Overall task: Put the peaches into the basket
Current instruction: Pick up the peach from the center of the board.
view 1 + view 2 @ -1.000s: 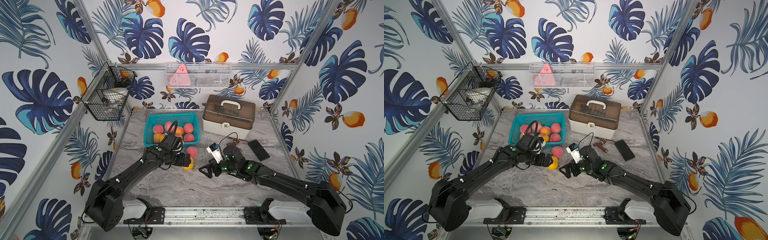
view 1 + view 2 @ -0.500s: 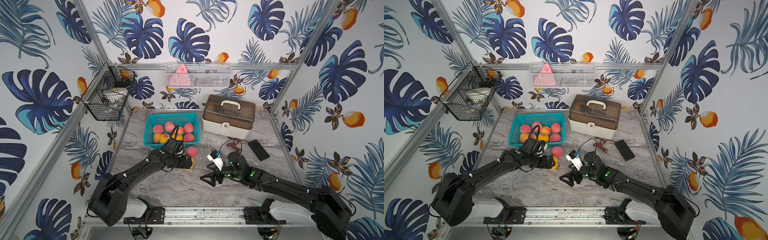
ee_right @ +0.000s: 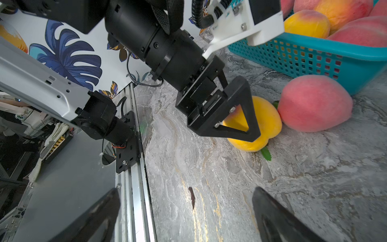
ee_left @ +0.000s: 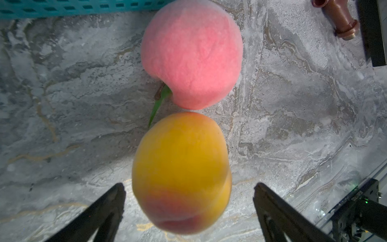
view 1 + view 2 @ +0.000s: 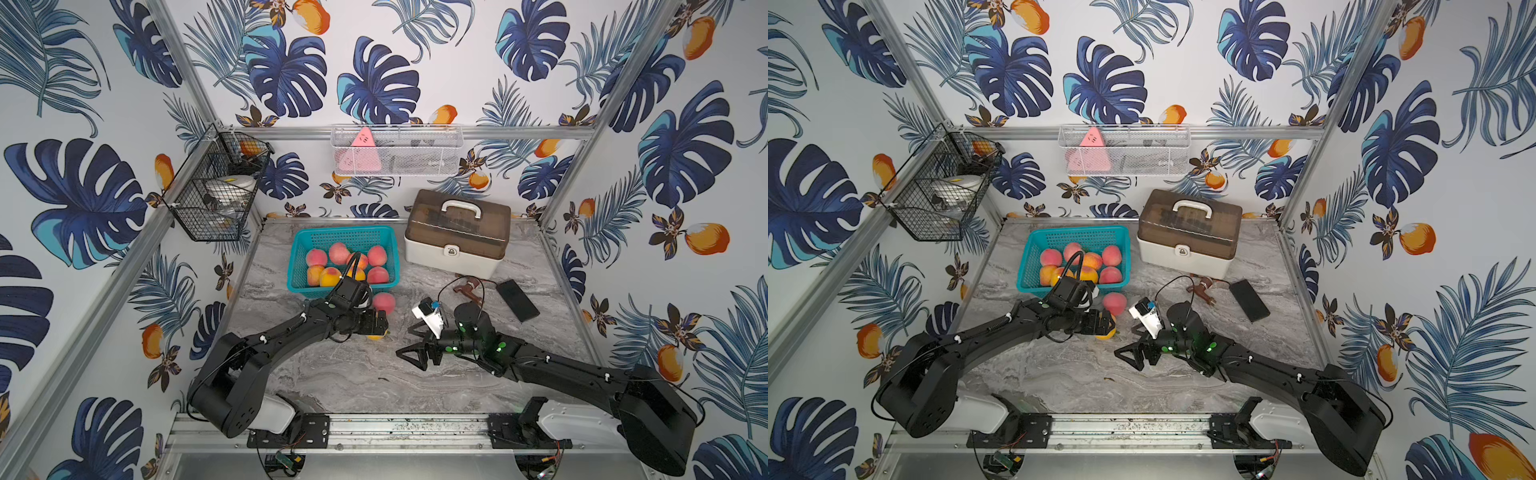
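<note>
L tool [image 4: 189,188] is spread wide, fingers either side of the yellow peach [image 4: 180,167], not gripping it. That peach lies on the table [image 5: 332,374] against the pink peach [image 4: 191,54], which sits just outside the teal basket [image 5: 345,237]. Other peaches [image 5: 377,255] are inside the basket. R tool [image 5: 403,341] is spread too, empty, over bare table nearby.

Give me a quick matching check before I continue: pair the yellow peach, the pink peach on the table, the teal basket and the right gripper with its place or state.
1 yellow peach
2 pink peach
3 teal basket
4 right gripper

A open, holding nothing
B has peaches inside
C on the table, just outside the teal basket
D between the fingers of the open left gripper

Pairs: 1-D, 2-C, 3-B, 4-A
</note>
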{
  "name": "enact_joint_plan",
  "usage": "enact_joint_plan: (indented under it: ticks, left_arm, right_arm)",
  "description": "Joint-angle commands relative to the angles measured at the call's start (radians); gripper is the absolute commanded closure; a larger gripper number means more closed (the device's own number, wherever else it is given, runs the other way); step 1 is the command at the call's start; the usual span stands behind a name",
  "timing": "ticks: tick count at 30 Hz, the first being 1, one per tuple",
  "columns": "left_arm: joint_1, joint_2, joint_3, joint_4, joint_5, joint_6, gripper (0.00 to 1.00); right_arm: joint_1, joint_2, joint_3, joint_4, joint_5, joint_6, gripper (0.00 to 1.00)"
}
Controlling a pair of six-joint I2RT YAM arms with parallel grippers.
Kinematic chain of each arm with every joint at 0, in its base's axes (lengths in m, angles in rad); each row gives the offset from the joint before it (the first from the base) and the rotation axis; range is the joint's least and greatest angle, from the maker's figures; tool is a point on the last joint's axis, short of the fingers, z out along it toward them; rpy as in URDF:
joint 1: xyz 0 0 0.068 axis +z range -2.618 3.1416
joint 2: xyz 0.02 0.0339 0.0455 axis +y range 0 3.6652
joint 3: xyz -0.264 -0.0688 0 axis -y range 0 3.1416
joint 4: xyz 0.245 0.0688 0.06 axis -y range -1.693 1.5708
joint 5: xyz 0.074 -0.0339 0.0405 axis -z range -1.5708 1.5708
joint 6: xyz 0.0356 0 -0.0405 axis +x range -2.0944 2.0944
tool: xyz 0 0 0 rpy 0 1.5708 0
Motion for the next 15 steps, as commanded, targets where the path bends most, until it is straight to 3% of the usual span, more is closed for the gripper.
enact_joint_plan:
  ticks: [1, 15]
  left_arm:
    - [-0.004, 0.015, -0.002, 0.043, 0.012, -0.015, 0.01]
    - [-0.016, 0.070, 0.007, 0.057, 0.006, -0.007, 0.06]
  right_arm:
    - [0.000, 0.004, 0.013, 0.050, -0.012, 0.010, 0.00]
    - [-0.001, 0.026, 0.042, 0.001, 0.046, 0.016, 0.00]
